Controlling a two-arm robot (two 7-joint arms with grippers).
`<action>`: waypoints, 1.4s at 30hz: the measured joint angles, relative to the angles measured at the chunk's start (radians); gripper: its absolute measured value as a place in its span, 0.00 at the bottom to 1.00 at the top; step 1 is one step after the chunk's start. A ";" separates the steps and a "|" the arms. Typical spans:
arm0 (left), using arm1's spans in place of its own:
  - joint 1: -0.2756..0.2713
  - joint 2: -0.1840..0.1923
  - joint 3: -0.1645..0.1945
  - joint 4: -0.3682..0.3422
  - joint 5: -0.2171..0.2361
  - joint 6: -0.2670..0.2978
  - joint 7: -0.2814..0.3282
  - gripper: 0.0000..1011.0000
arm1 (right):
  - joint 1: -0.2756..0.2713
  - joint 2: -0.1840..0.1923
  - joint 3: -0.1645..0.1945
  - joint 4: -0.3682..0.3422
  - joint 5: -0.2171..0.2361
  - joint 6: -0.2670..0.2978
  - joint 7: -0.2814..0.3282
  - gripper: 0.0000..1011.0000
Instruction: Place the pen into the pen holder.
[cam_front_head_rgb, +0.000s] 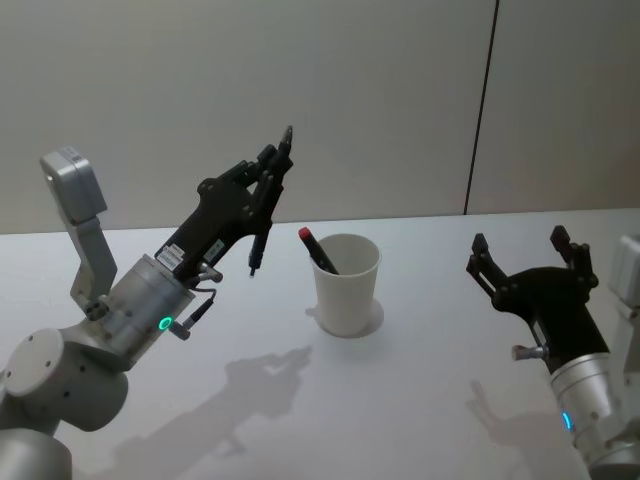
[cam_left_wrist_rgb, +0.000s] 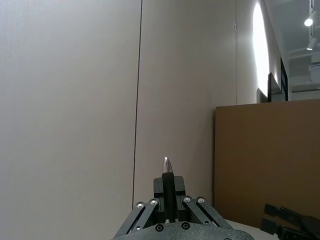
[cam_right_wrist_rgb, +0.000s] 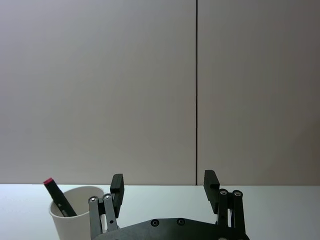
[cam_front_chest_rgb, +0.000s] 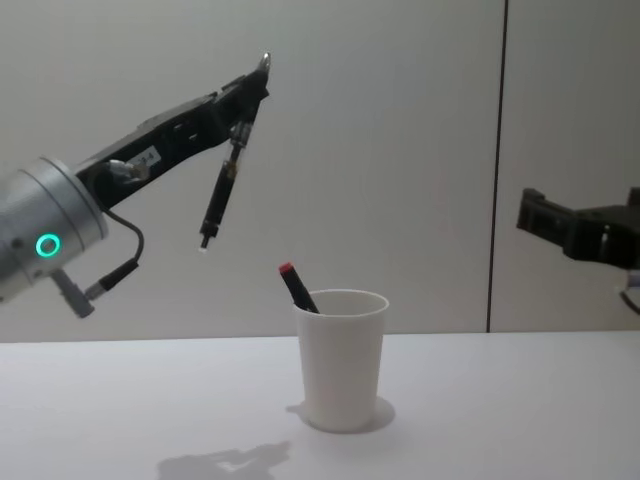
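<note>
Pen (cam_front_chest_rgb: 222, 190) — slim and dark — hangs in the air above the pen holder (cam_front_chest_rgb: 342, 360) and off to its left side, clear of the rim, tilted with its lower end nearest the holder. The left gripper (cam_front_chest_rgb: 248, 95) has its fingers closed on the pen near the upper end, and the pointed tip juts out past them (cam_left_wrist_rgb: 166, 165). The pen holder, a white paper cup, stands upright on the white table (cam_front_head_rgb: 450, 400). Inside it a red-capped marker (cam_front_head_rgb: 318, 252) leans towards the holder's left rim. The right gripper (cam_front_head_rgb: 520, 245) hovers to the holder's right, well apart — its fingers spread wide around nothing.
</note>
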 joint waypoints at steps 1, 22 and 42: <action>-0.001 -0.001 0.002 0.000 0.001 0.000 -0.002 0.13 | 0.001 0.001 0.001 0.000 0.001 0.000 0.006 0.99; -0.007 -0.008 0.015 -0.004 0.016 -0.003 -0.010 0.13 | 0.035 0.017 0.027 0.006 0.072 0.015 0.234 0.99; -0.016 -0.012 0.021 0.005 0.020 -0.010 -0.013 0.13 | 0.106 0.006 0.036 0.079 0.204 0.060 0.518 0.99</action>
